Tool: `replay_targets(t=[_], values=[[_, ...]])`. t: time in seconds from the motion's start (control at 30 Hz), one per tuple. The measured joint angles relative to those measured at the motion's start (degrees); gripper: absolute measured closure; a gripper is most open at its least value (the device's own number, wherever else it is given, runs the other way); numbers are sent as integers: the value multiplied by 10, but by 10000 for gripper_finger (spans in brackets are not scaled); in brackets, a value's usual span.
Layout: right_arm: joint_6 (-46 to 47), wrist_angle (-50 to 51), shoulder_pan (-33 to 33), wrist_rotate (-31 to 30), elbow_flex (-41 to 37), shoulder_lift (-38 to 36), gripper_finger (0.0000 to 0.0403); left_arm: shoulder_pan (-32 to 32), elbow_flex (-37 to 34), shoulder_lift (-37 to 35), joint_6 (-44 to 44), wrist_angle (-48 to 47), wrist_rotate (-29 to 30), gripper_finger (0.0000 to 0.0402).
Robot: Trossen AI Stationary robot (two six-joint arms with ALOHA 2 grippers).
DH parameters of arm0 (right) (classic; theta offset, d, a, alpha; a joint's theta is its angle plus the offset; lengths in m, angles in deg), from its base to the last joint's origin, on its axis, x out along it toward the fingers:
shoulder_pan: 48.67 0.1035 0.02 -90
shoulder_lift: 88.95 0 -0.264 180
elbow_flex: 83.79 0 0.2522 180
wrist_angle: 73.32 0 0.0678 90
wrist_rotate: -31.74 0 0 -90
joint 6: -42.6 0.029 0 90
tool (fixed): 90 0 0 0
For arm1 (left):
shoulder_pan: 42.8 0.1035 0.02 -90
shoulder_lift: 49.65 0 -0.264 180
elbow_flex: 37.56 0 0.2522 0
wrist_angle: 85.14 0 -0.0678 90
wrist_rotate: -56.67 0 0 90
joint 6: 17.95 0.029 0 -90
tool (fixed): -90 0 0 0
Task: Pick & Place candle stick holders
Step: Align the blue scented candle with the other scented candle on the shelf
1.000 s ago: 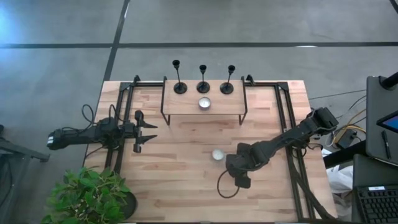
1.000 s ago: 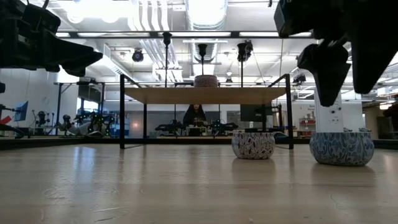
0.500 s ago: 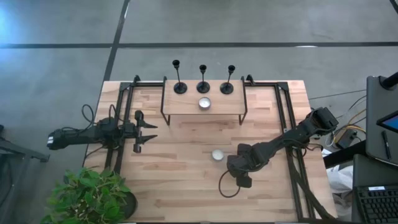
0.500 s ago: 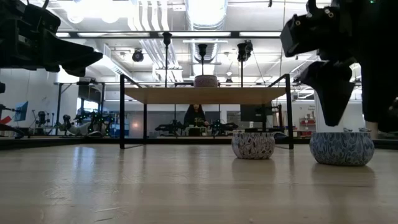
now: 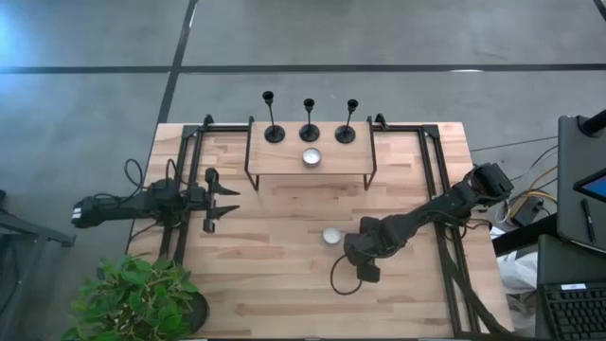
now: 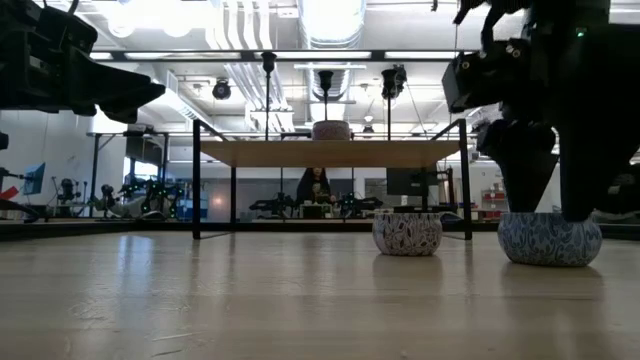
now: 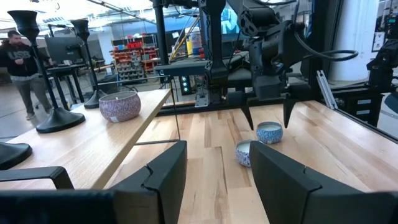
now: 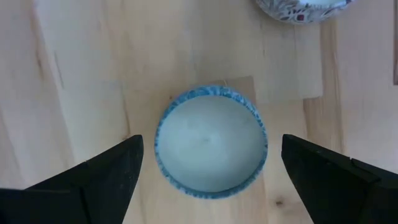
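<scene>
Three black candle stick holders (image 5: 274,133) (image 5: 309,131) (image 5: 346,133) stand on their round bases in a row along the far edge of a raised wooden shelf (image 5: 284,163). No gripper is near them. My right gripper (image 8: 211,158) points down, open, over a small blue-rimmed candle tin (image 8: 211,144) that stands on the table. Its fingers stand on either side of the tin and touch nothing. In the high view the arm hides that tin. My left gripper (image 5: 232,200) waits level and open at the table's left.
A second patterned candle tin (image 5: 331,236) sits on the table just left of my right gripper. A third tin (image 5: 311,157) stands on the shelf in front of the holders. Black frame rails (image 5: 431,180) run along both sides. A potted plant (image 5: 137,298) is at the near left corner.
My right gripper has sunk toward the blue-rimmed tin and shifted slightly toward the table's left. It stays open and pointing down, and its fingertips now reach the height of the tin's rim.
</scene>
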Motion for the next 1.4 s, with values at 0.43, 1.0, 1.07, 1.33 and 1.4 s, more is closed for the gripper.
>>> replay_targets(t=[0.43,1.0,1.07,1.33,1.4], values=[[5,-5,-3,26,19,71,30,0,0,0,0,0,0,220],[13,-4,-5,12,18,71,39,0,0,0,0,0,0,220],[12,-4,-5,13,18,71,51,0,0,0,0,0,0,220],[11,-3,-5,14,18,70,107,0,0,0,0,0,0,220],[11,-3,-5,13,18,70,113,0,0,0,0,0,0,220]])
